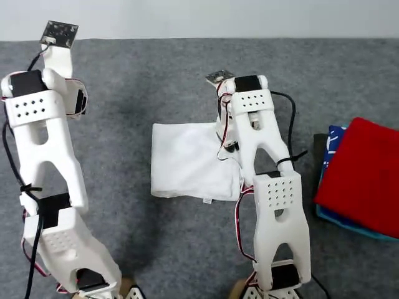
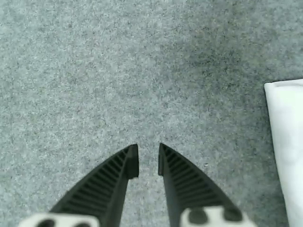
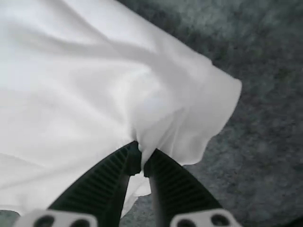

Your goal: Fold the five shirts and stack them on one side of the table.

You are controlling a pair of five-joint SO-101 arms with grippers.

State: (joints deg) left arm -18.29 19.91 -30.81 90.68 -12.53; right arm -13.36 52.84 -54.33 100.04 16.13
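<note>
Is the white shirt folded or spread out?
Folded: the white shirt lies as a compact rectangle with no sleeves showing, and the right gripper pinches its edge.

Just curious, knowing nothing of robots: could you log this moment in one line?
right claw: pinching white shirt edge | left claw: slightly open over grey carpet | stack: red shirt on top

Robot lab bench: grey felt table (image 1: 156,249), white left arm (image 1: 43,156), white right arm (image 1: 274,187), pale wall (image 1: 187,18) behind.

Overhead view, close wrist views, shared shirt (image 1: 187,162)
</note>
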